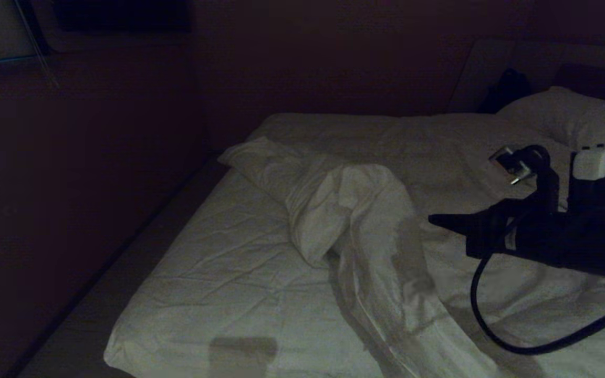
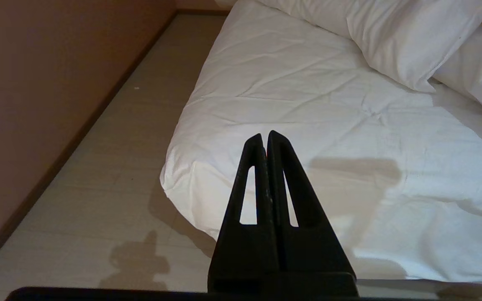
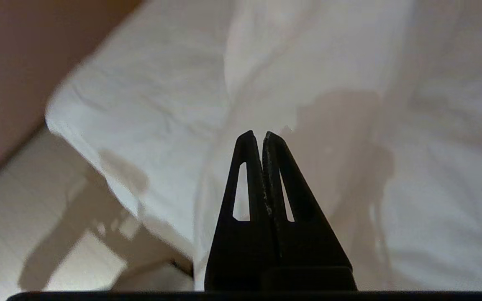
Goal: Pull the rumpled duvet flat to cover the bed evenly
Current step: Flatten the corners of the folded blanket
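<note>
A brown wall (image 2: 48,92) runs beside a strip of pale plank floor (image 2: 111,167) – dark skirting board (image 2: 44,184) between them – under dim light, soft shadows falling on the planks

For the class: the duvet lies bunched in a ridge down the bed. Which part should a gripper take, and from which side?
Probably the duvet's raised hump, where the ridge stands up at mid-bed. Come from the pillow side, where the right gripper hangs, shut.
</note>
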Available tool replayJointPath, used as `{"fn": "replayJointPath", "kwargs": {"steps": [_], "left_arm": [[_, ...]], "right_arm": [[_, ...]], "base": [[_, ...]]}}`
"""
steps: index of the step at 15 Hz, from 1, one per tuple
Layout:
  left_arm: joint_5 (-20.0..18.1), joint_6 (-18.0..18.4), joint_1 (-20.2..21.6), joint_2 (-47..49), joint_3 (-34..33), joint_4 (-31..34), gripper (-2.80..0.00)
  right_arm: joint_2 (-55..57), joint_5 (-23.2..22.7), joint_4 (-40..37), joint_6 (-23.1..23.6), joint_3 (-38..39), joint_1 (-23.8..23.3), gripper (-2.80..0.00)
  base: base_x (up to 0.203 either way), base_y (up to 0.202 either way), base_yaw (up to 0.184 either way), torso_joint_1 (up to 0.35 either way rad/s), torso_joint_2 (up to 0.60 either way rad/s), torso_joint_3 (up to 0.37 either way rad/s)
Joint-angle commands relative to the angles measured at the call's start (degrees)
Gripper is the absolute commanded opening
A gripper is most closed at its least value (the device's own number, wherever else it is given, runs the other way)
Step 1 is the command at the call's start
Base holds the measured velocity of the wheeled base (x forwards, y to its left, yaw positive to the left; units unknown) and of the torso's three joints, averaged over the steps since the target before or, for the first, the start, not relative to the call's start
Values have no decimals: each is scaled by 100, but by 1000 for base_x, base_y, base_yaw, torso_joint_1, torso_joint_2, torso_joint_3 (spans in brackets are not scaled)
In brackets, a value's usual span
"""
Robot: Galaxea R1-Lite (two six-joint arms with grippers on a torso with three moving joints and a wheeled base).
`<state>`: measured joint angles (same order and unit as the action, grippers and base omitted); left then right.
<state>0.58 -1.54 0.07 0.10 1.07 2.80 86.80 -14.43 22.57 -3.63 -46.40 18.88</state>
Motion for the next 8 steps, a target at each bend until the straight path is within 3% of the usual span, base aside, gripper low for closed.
{"fn": "replayJointPath", "kwargs": {"steps": [1, 8], "left_arm": [[4, -4, 1, -1, 5, 1, -280], [4, -4, 1, -1, 5, 1, -280]], "right_arm": [[58, -7, -337, -32, -393, 1, -280], [830, -42, -464, -475, -788, 85, -280]], "base": [[0, 0, 0, 0, 0, 0], [0, 0, 0, 0, 0, 0]]}}
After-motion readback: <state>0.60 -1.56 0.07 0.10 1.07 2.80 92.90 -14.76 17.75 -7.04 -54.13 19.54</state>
